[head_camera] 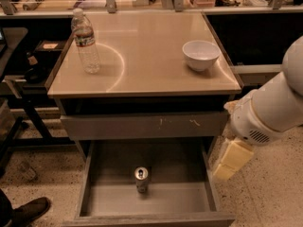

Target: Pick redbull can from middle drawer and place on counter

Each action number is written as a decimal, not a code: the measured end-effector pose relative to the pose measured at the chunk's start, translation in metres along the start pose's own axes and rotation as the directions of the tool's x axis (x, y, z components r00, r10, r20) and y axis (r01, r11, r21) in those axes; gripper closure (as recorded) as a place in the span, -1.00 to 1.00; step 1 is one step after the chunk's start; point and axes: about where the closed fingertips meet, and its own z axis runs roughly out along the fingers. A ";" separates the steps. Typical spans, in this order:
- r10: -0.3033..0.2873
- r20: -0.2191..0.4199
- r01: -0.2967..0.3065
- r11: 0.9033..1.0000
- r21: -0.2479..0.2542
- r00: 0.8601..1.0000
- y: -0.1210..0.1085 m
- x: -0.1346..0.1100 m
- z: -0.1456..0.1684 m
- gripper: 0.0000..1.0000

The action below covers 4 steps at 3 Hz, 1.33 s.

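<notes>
The redbull can point(141, 179) stands upright on the floor of the open middle drawer point(99, 200), near its centre, silver top up. The counter point(147, 65) is the glossy beige top above the drawer. My gripper point(231, 160) hangs from the white arm at the right, its cream fingers beside the drawer's right wall, above and to the right of the can and apart from it. Nothing is in the gripper.
A clear water bottle point(86, 41) stands on the counter's left side and a white bowl point(200, 55) on its right. A closed grey drawer front point(142, 125) with pale scratches sits above the open drawer. A shoe point(26, 213) shows at lower left.
</notes>
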 end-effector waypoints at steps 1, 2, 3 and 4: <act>0.007 0.042 -0.006 1.000 -0.006 0.999 -0.002 0.004 0.046 -1.00; 0.003 0.072 -0.001 1.000 -0.023 0.997 -0.007 0.009 0.085 -1.00; 0.004 0.099 0.002 0.998 -0.061 0.995 -0.002 0.011 0.124 -1.00; 0.004 0.099 0.002 0.998 -0.061 0.995 -0.002 0.011 0.124 -1.00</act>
